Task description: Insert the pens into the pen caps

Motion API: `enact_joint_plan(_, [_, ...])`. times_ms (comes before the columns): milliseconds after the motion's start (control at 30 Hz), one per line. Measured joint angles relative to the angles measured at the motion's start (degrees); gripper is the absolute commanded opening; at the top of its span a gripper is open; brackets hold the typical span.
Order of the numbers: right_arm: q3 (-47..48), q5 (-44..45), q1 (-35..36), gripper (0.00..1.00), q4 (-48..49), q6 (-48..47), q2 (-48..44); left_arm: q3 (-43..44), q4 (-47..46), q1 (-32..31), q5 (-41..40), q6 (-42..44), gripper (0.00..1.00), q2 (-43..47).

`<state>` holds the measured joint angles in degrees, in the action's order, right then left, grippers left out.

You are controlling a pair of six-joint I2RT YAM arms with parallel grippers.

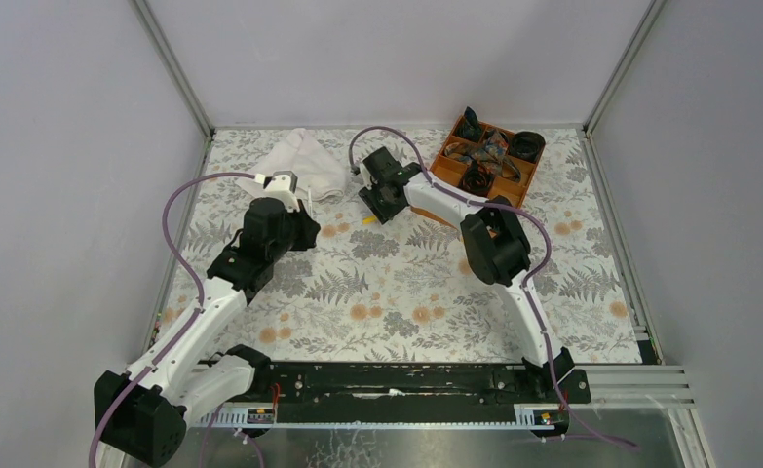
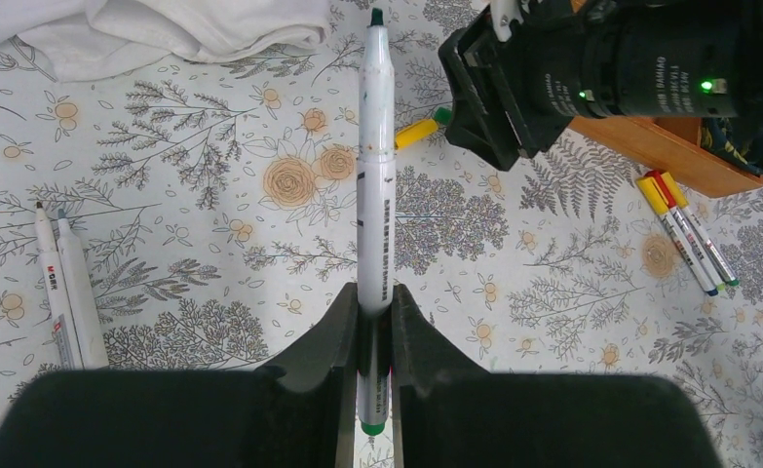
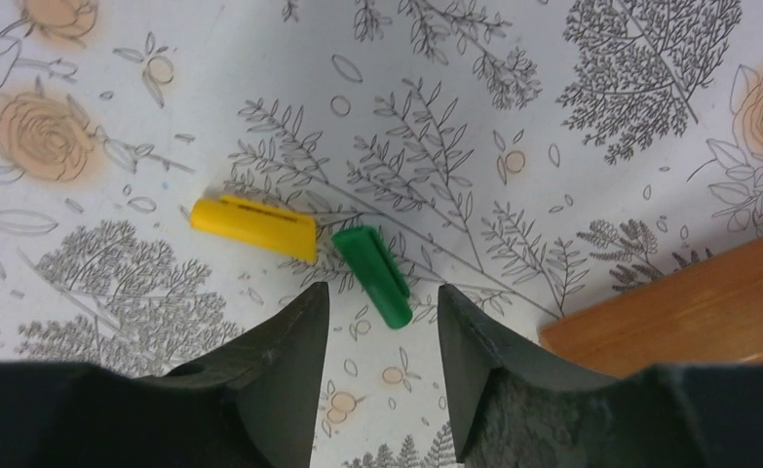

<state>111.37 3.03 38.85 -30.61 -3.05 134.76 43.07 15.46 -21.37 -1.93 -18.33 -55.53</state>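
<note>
Right tool hangs spread and empty just above the floral surface, its jaws straddling the near end of the green cap. Left tool is pinched on the green-tipped pen low on the barrel, tip pointing away toward the back. The step in hand looks like picking up the green cap. To do it well, the wrist should probably turn first, since the cap lies slanted across the jaws and could spin or squirt out when they close. The grip should land mid-length and leave the open mouth free for the pen tip. The yellow cap sits just beside the green one's far end, so a straight descent avoids knocking it. Counts, big to small: one surface; one white cloth at the far left; one orange tray at the far right, about six compartments, holding dark coiled bands. One pen is held, and two loose pens lie side by side on the left. By the tray lie capped pens, two or three, bunched too tight to tell. Two loose caps are seen, one green and one yellow.
</note>
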Motion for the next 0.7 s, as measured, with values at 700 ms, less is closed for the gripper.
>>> enact_joint_plan(700, [5.16, 0.39, -0.35, 0.40, -1.86, 0.50, 3.80, 0.00, 0.00, 0.00, 1.38, -0.04, 0.00, 0.00])
